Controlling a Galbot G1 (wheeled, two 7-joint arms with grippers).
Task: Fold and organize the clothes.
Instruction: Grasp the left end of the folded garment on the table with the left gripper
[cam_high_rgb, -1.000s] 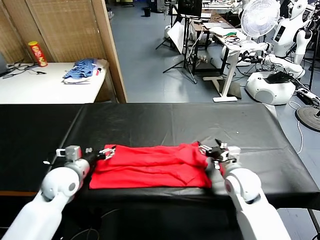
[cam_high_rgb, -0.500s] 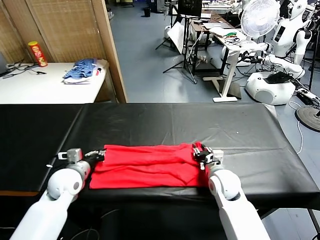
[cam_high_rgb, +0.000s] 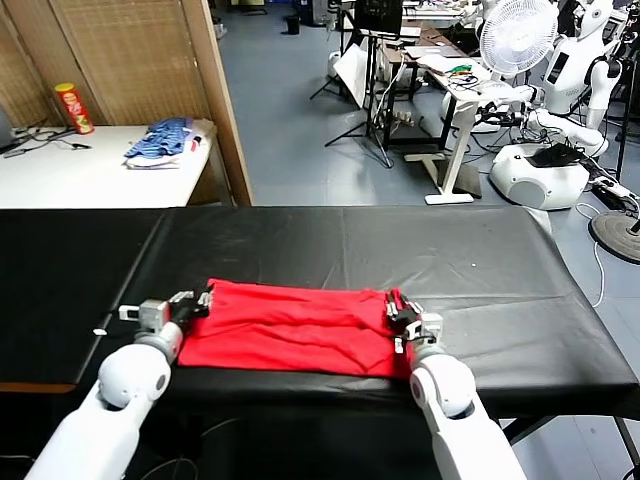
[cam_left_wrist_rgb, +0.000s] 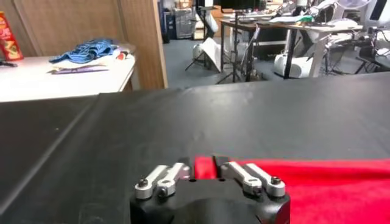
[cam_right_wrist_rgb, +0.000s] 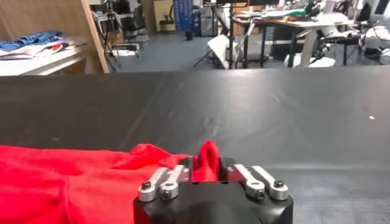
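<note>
The clothes are one red T-shirt (cam_high_rgb: 290, 335), folded into a long strip across the near part of the black table (cam_high_rgb: 400, 245). My left gripper (cam_high_rgb: 200, 302) sits at the strip's left end. In the left wrist view red cloth (cam_left_wrist_rgb: 329, 189) fills the narrow gap of that gripper (cam_left_wrist_rgb: 204, 165). My right gripper (cam_high_rgb: 398, 312) is at the strip's right end. In the right wrist view a fold of the red shirt (cam_right_wrist_rgb: 61, 182) stands up pinched in this gripper (cam_right_wrist_rgb: 207, 167). No print or tag shows.
A white side table (cam_high_rgb: 80, 170) at the far left carries a bluish pile of clothes (cam_high_rgb: 160, 140) and a red can (cam_high_rgb: 73, 108). A wooden partition (cam_high_rgb: 225, 100) stands beside it. Beyond the table are a fan (cam_high_rgb: 518, 35), stands and a white robot (cam_high_rgb: 545, 170).
The right gripper came down onto the cloth, and the left stayed at about the same height. The right end of the shirt has bunched up.
</note>
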